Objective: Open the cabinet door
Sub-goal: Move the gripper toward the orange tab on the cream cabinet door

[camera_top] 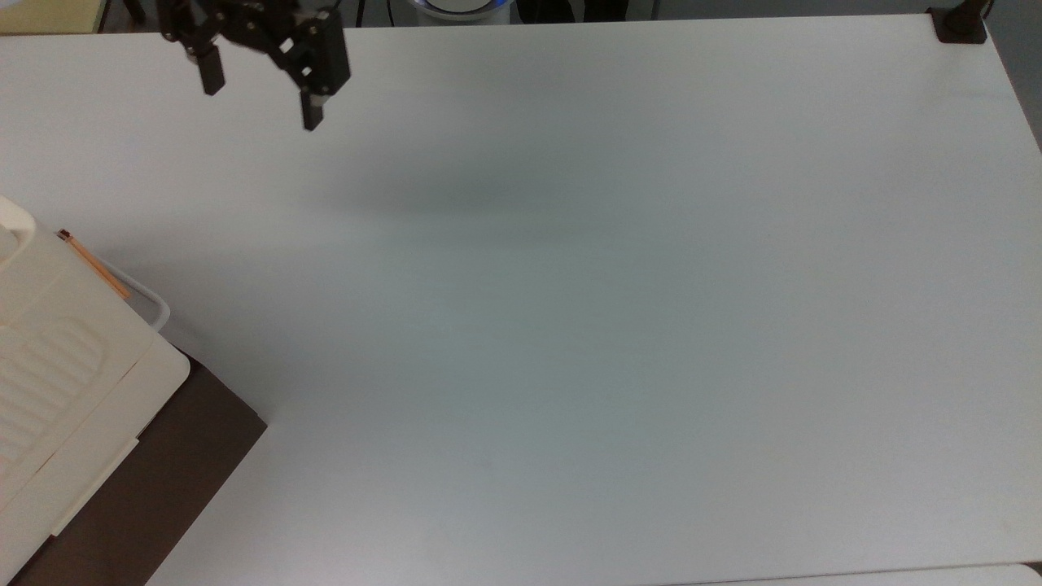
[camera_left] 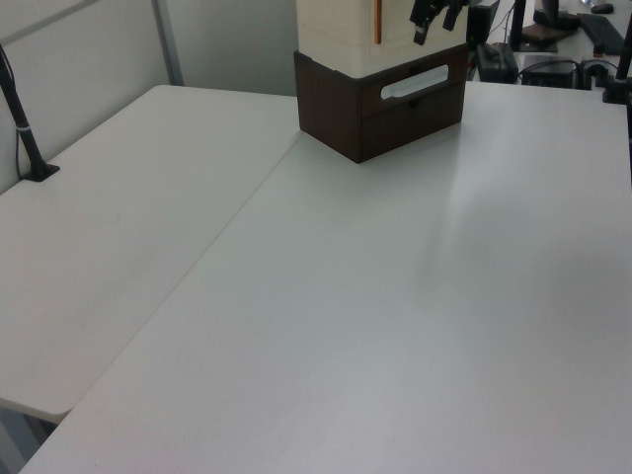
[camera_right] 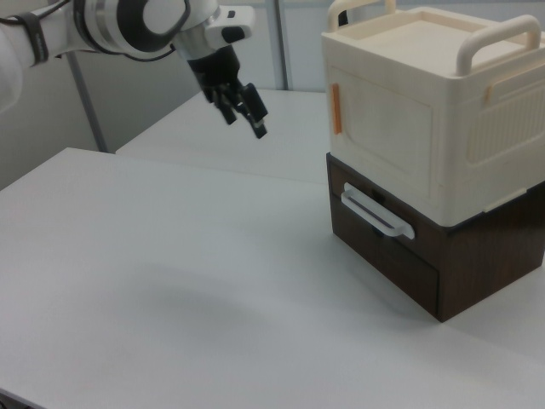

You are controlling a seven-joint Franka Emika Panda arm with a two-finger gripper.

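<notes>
The cream-white cabinet [camera_right: 477, 128] stands on a dark brown drawer base [camera_right: 400, 264]. Its cabinet door [camera_right: 383, 128] lies flush on the front face, with an orange strip [camera_right: 336, 108] along the edge. From above, the cabinet [camera_top: 49, 358] sits at the top view's left edge and the door is a thin orange line [camera_top: 94, 264]. In the left view the cabinet [camera_left: 341, 25] shows the same orange strip [camera_left: 377, 22]. My gripper [camera_top: 262, 102] hangs open and empty above the table, well apart from the cabinet. It also appears in the side views [camera_right: 245, 119] [camera_left: 434, 22].
A white loop handle [camera_right: 379, 215] sticks out of the brown base [camera_top: 163, 488] below the door. The white table [camera_top: 610, 325] stretches wide to the top view's right. A dark clamp post [camera_top: 961, 24] sits at the far corner, and another post [camera_left: 25, 128] stands at the left view's left.
</notes>
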